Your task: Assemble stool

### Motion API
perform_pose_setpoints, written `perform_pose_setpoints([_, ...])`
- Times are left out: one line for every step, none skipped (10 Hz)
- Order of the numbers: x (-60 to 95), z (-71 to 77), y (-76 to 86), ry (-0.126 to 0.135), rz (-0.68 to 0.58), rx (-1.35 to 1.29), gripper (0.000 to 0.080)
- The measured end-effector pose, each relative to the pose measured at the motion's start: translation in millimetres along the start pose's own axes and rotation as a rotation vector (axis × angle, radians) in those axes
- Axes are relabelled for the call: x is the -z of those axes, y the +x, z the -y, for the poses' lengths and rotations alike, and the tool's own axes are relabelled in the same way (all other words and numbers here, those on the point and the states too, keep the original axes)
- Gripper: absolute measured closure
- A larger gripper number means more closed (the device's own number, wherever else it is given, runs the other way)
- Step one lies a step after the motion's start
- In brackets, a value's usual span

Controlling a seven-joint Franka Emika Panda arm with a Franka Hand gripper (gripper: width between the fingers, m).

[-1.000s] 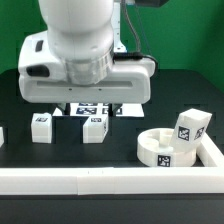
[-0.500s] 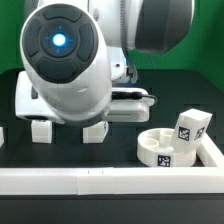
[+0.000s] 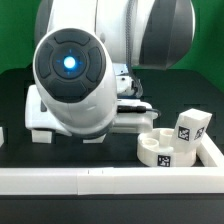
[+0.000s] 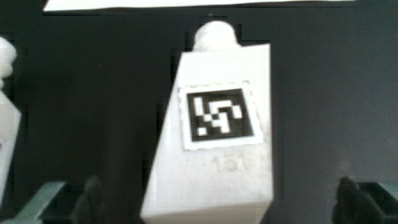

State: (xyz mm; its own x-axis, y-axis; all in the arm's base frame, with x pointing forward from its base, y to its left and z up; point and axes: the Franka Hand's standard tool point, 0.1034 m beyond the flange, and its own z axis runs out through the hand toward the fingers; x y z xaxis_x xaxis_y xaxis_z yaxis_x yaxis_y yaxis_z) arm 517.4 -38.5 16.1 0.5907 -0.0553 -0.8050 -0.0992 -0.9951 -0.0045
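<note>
Printed on the leg under the wrist camera: 1 square black-and-white tag, blocky code cells rather than letters. Same kind of tag on the side of the round seat and on a 2nd leg, tilted, at the exterior view's right near the white border bar; resting on the seat's rim or just behind it, hard to tell.

Spread wide, the gripper: dark fingers flanking the 1st leg's peg-less end, black table showing in both gaps, nothing clamped. Rounded peg pointing toward the marker board.

Cut off at the wrist picture's edge: another white part, kind unclear. Hidden in the exterior view behind the bulky arm with its blue light: the gripper and most of 2 white blocks.
</note>
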Motion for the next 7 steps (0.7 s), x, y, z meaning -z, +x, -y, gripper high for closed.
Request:
perform_pose_setpoints([-3.8,0.3,1.0,-0.001,0.001,0.0,0.0151])
perform_pose_setpoints([-6.6,-0.5,1.4,-0.003,0.003,-0.004,0.0151])
perform_pose_setpoints([-8.8,-1.5,2.0,-0.007,0.005,-0.012,0.027])
perform_pose_setpoints([-9.4,-1.9,2.2,-0.007,0.006,-0.013,0.027])
perform_pose_setpoints([-9.3,-3.3,2.6,-0.005,0.004,-0.008,0.0408])
perform_pose_setpoints([-9.2,-6.1,2.7,-0.001,0.004,-0.007,0.0477])
perform_pose_setpoints([-9.2,-8.1,2.8,0.002,0.004,-0.006,0.0477])
